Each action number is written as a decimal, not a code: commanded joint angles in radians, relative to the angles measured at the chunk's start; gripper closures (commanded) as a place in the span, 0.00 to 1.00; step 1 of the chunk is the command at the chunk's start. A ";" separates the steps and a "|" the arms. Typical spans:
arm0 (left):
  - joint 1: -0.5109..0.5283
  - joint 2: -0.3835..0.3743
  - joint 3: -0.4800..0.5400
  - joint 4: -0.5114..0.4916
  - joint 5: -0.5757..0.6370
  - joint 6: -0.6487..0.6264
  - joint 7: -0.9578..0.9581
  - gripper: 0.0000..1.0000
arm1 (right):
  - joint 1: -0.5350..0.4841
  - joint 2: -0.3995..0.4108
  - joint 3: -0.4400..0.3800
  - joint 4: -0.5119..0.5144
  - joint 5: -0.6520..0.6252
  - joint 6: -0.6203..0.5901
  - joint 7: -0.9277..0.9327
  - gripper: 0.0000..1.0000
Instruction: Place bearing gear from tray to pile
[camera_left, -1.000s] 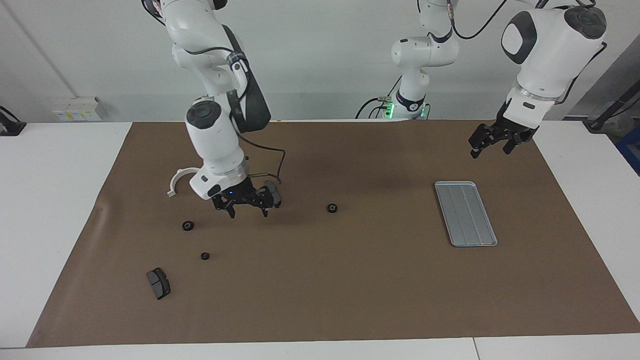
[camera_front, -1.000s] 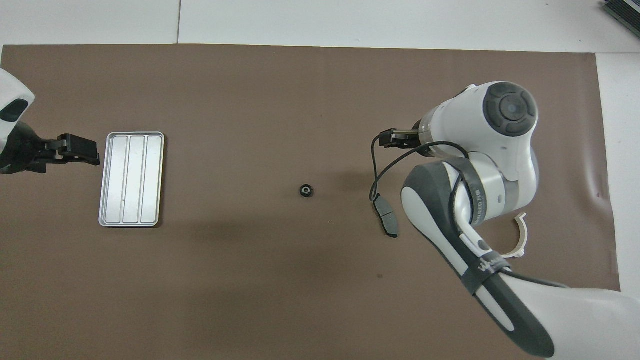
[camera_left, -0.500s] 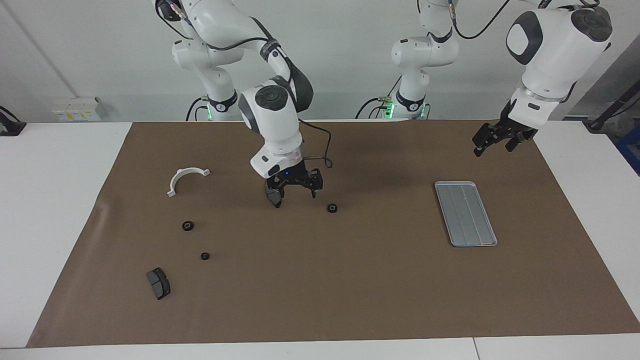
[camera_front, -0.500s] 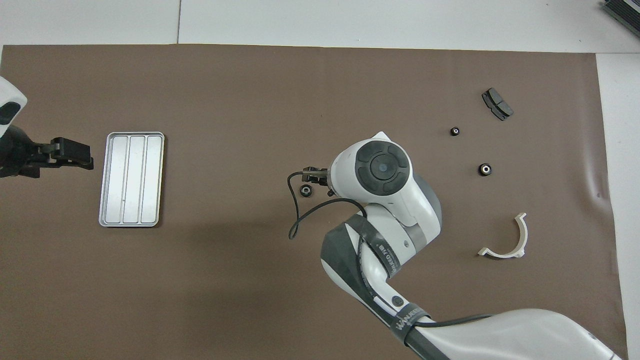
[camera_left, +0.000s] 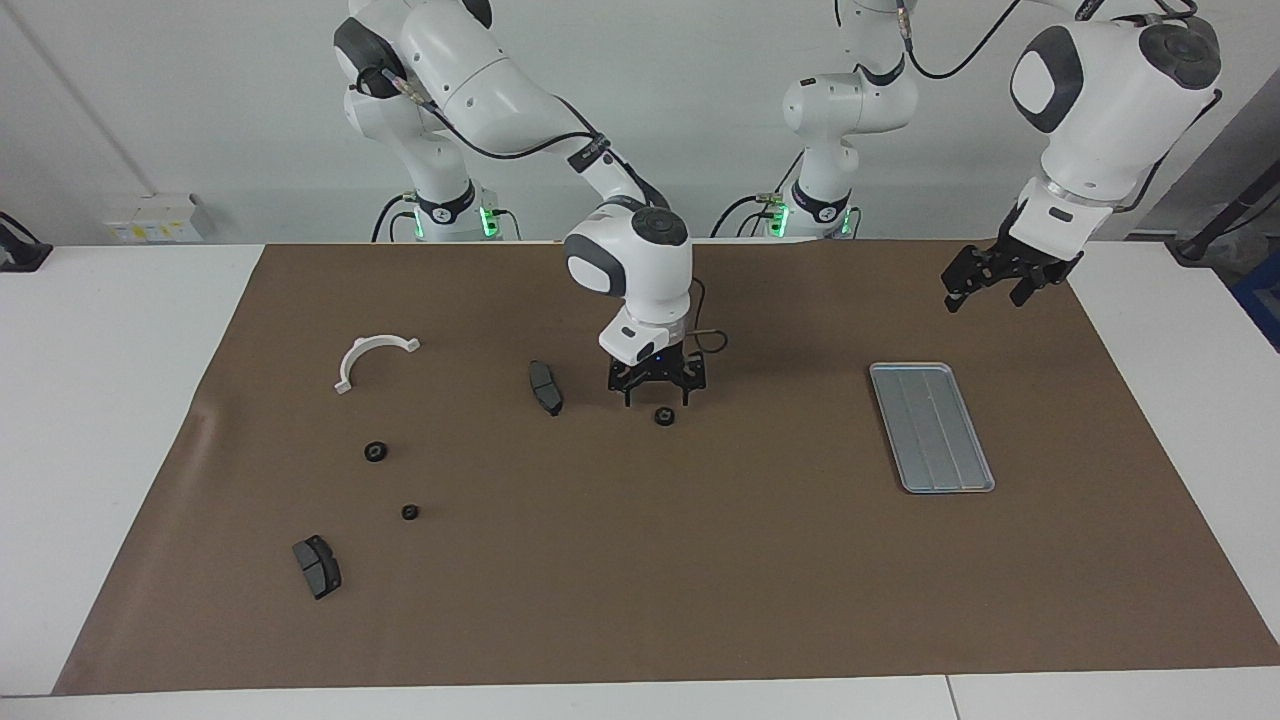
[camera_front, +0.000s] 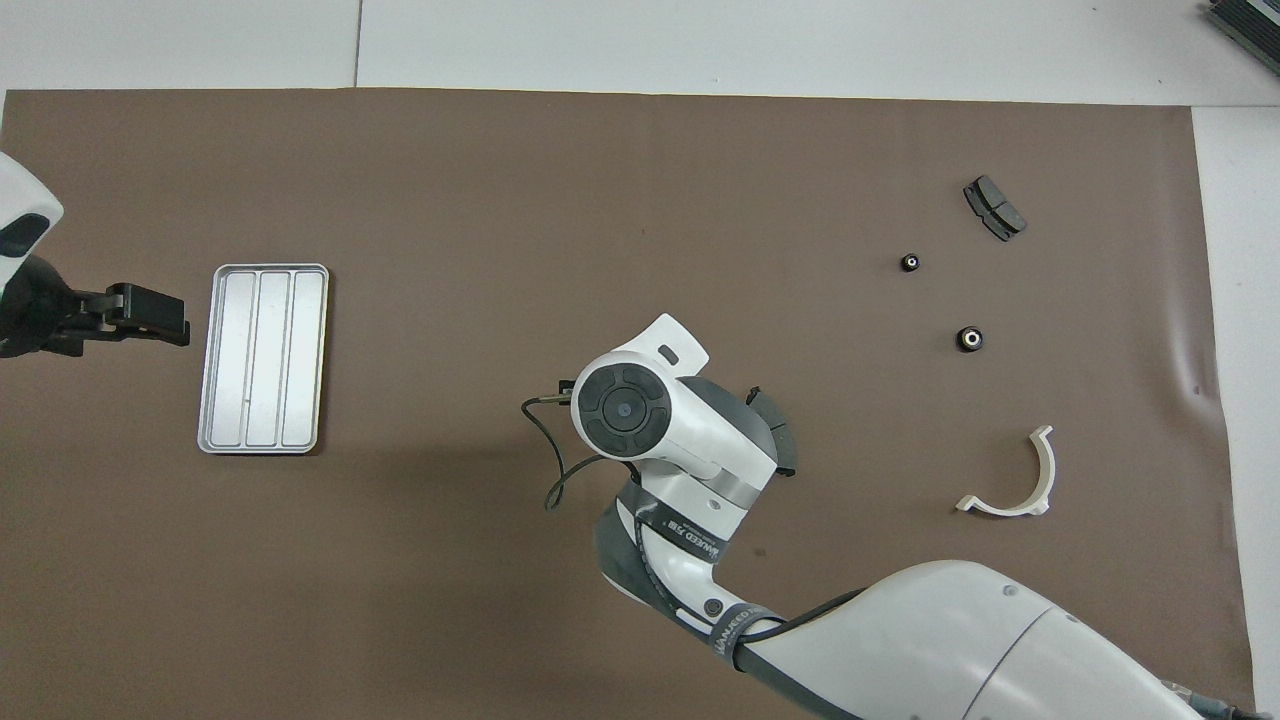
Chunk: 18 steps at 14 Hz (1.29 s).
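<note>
Right gripper (camera_left: 656, 390), fingers spread, directly above lone gear (camera_left: 663, 416) (tray (camera_left: 931, 427) at its 3 o'clock); left gripper (camera_left: 985, 280) waiting, fingers spread.

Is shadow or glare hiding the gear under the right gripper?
Facing view: the gear shows plainly under the open right gripper, soft shadow only. Overhead view: the right arm covers it; the tray gleams, ridges readable.
</note>
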 joint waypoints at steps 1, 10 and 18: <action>0.005 -0.029 -0.004 -0.031 0.020 0.003 0.012 0.00 | -0.001 0.045 0.017 0.036 -0.084 0.028 0.011 0.00; 0.005 -0.025 -0.007 -0.029 0.020 0.035 0.021 0.00 | -0.001 0.047 0.017 0.031 -0.089 0.055 0.002 0.05; 0.002 -0.025 -0.006 -0.029 0.020 0.035 0.022 0.00 | -0.001 0.047 0.018 0.024 -0.089 0.056 0.005 0.41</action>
